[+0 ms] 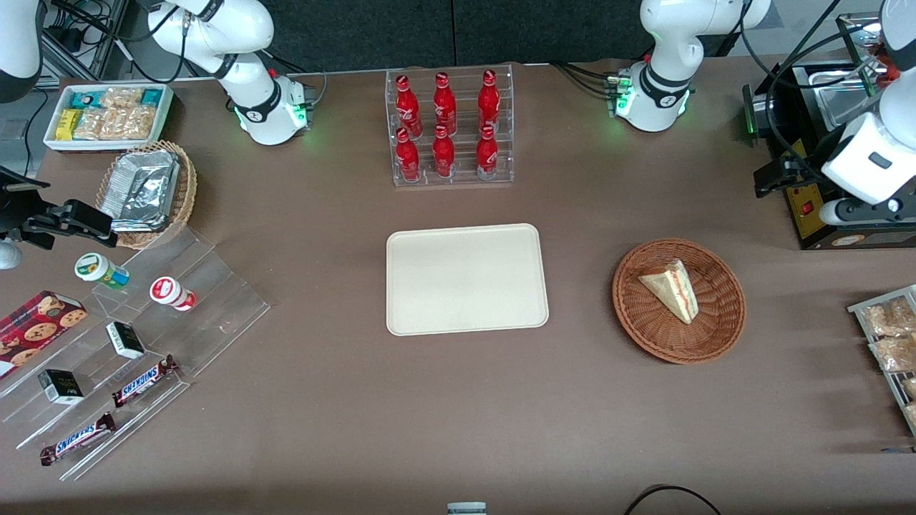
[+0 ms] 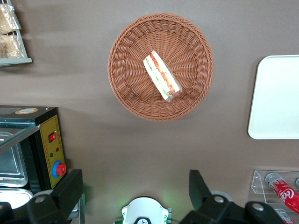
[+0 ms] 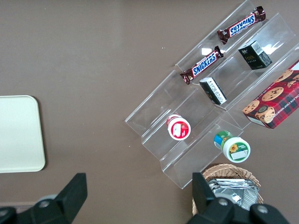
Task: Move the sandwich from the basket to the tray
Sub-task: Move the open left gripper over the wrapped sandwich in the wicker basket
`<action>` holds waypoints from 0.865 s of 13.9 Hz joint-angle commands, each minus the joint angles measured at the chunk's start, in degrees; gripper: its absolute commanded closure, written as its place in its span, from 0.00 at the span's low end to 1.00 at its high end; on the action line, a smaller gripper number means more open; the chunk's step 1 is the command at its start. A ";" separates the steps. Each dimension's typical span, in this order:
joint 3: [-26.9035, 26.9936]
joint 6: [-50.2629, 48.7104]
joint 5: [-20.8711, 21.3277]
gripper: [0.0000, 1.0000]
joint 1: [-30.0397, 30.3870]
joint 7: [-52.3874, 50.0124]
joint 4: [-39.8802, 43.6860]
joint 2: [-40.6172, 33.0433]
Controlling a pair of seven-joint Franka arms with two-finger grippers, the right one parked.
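The sandwich (image 1: 673,290), a pale bread wedge with red, orange and green filling at its cut edge, lies in the reddish-brown wicker basket (image 1: 633,315). The cream tray (image 1: 466,279) lies flat at the table's middle, beside the basket, with nothing on it. My gripper (image 1: 776,177) hangs high above the table, farther from the front camera than the basket, next to a black appliance. It is open and holds nothing. The left wrist view shows the sandwich (image 2: 161,77) in the basket (image 2: 124,88), a corner of the tray (image 2: 275,98), and the gripper (image 2: 135,191) with its fingers wide apart.
A clear rack of red bottles (image 1: 449,129) stands farther from the camera than the tray. The black appliance (image 1: 823,214) and a rack of snack packets (image 1: 891,343) sit at the working arm's end. A clear stepped stand with snacks (image 1: 143,336), a foil-filled tan basket (image 1: 147,189) and a white bin (image 1: 107,114) lie toward the parked arm's end.
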 commanded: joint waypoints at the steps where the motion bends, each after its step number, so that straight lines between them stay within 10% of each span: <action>1: 0.78 0.17 -1.51 0.00 -0.81 0.00 -1.24 -1.68; 12: 0.95 26.25 -2.22 0.00 -0.46 -6.57 -23.99 0.43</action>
